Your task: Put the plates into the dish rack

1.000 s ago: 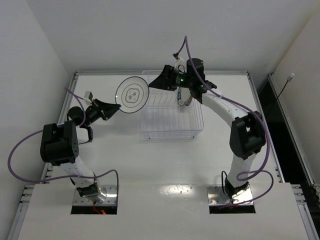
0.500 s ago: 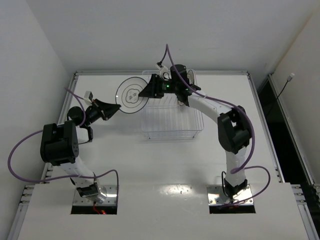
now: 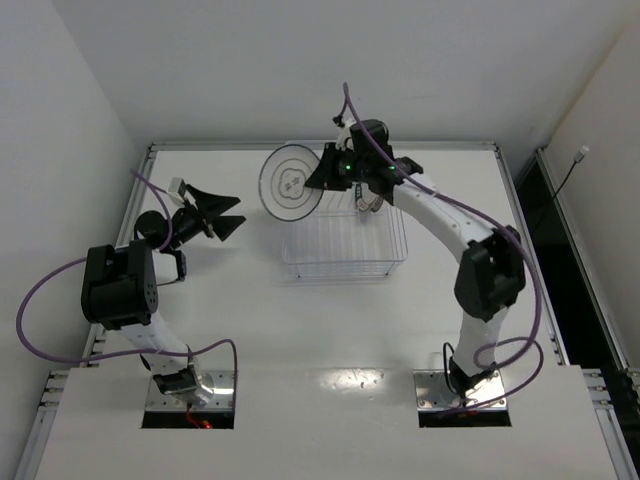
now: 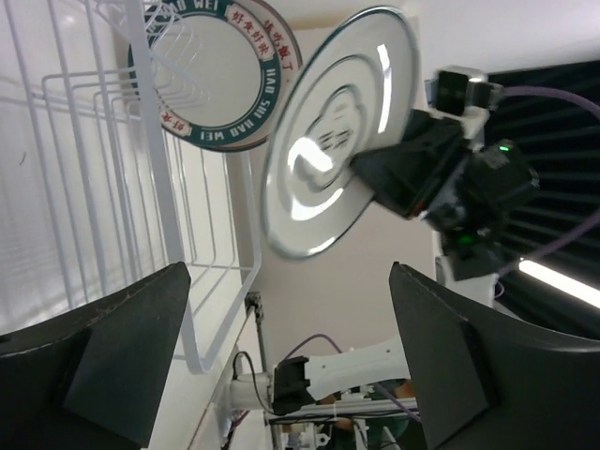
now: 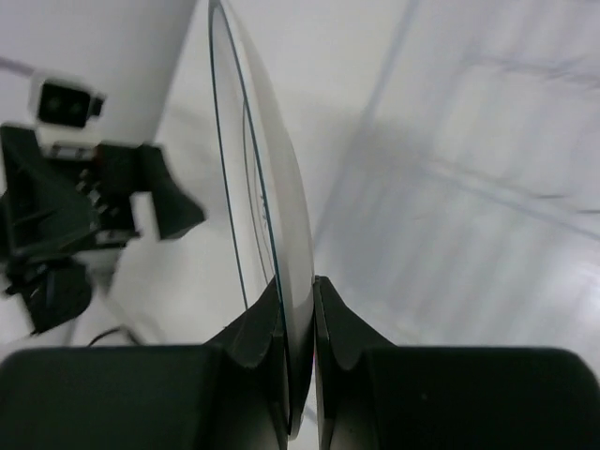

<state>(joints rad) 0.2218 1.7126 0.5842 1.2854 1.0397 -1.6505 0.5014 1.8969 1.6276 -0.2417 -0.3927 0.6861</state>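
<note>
A white plate with thin black rings (image 3: pixel 290 182) hangs tilted in the air beside the dish rack's (image 3: pixel 345 268) far left corner. My right gripper (image 3: pixel 320 172) is shut on its right rim. In the right wrist view the plate (image 5: pixel 267 206) is edge-on, and the gripper (image 5: pixel 298 309) has one finger pressed on each face. My left gripper (image 3: pixel 236 210) stands open and empty to the plate's left, apart from it. The left wrist view shows the ringed plate (image 4: pixel 328 141) ahead of the open left gripper (image 4: pixel 291 361). A teal-rimmed plate (image 4: pixel 220 80) stands in the wire rack (image 4: pixel 155 187).
The rack sits on the white table (image 3: pixel 320 320) at the back middle. Raised rails edge the table (image 3: pixel 135 200) on the left, back and right. White walls close in behind and on the left. Purple cables trail from both arms.
The left gripper let go of the ringed plate and opened. The right gripper shut on the plate's rim and carried it to the right, toward the rack.
</note>
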